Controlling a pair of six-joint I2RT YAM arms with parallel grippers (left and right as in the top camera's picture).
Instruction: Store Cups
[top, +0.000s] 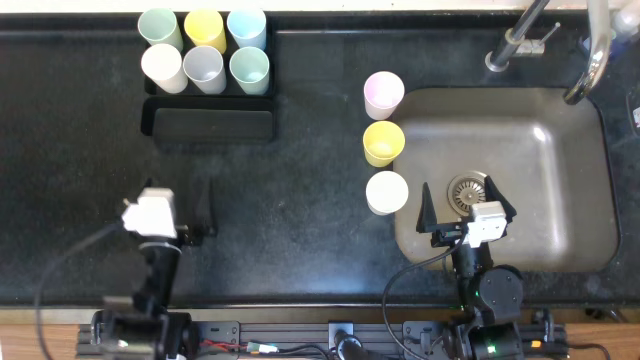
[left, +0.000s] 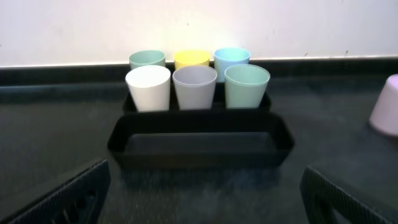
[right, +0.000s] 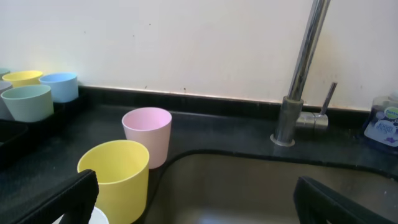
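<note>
Right gripper (top: 462, 205) hangs wide open above the sink (top: 560, 150) in the top view. The loose white cup (top: 386, 192) stands just beside one of its fingers, the yellow cup (top: 383, 142) just past that, and the pink cup (top: 383, 93) farthest off. All three are upright on the worktop (top: 320, 250) along the sink's edge. The left gripper (top: 203, 215), also wide open, sits well apart from them, with the black tray (top: 210, 137) ahead of it.

From the left wrist, the tray (left: 199, 119) lies straight ahead of the spread fingers. Six stored cups (left: 194, 86) fill its two far rows, and the near row is free.

From the right wrist, the yellow cup (right: 115, 177) stands close ahead to one side, the pink cup (right: 147, 134) behind it, and the white cup's rim (right: 93, 216) right by one finger.

The step in hand looks like a first pick, and the white cup is the sensible choice because it is nearest. The right gripper should swing off the sink and straddle the wall near the rim. It should close gently, since thin cups likely flex. Lifting straight up avoids clipping the yellow neighbour. The cup then goes down upright in the free row.
</note>
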